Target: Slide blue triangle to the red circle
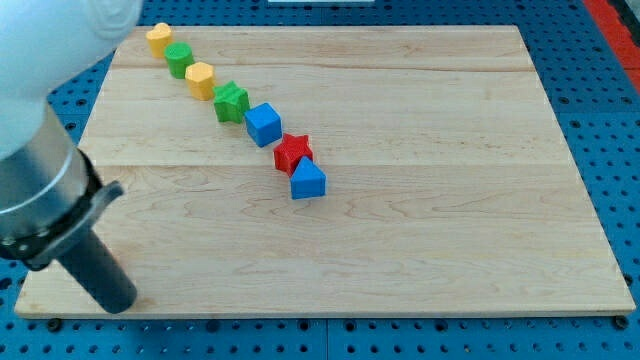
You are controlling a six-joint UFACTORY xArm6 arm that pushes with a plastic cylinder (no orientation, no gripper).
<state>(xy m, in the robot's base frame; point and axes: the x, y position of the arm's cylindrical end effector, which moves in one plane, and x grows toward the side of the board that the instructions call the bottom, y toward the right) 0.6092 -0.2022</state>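
Observation:
The blue triangle (308, 180) lies near the middle of the wooden board (420, 220), touching the red star (294, 152) just above and to its left. No red circle shows; the arm covers the board's lower left corner. My tip (117, 301) rests at the board's lower left, far to the left of and below the blue triangle, touching no visible block.
A diagonal row runs from the view's top left down to the red star: yellow heart (158, 38), green circle (180, 59), yellow hexagon (200, 79), green star (231, 101), blue cube (263, 124). The arm's white and grey body (40, 150) fills the view's left side.

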